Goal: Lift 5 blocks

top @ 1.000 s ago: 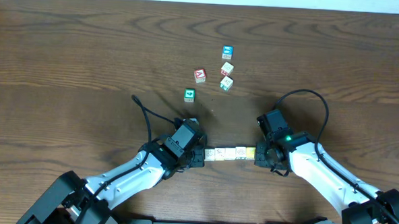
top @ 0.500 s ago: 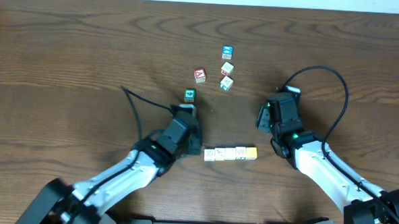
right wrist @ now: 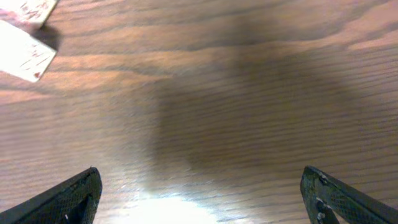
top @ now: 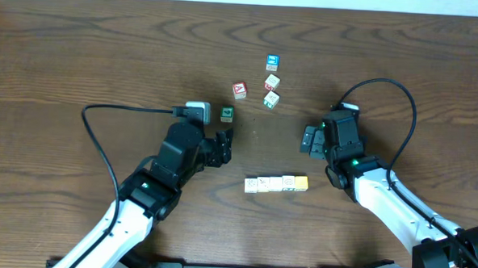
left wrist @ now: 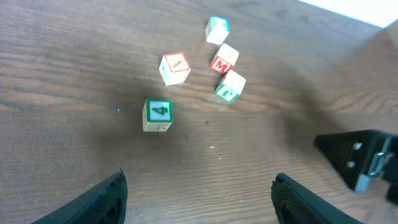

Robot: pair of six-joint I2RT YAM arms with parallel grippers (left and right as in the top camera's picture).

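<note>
left gripper (top: 221, 145) and right gripper (top: 306, 140) angled inward over worktop (top: 81, 54), jaws released, empty; blocks (top: 276, 183) in a row toward front edge.

The dark wood-grain bench (top: 73, 54) carries a straight row of cream blocks (top: 271, 184), yellow at its right end, at lower centre. Five loose coloured-faced cubes (top: 271, 82) lie scattered at upper centre.

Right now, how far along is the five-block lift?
Done: the blocks are lined up in one touching row, yellow at one end. In hand: nothing; the left pincer and right pincer stand open, clear of the row. Left: the row sits on the table, its ends already clamped and let go; the arms are still drawing back.
</note>
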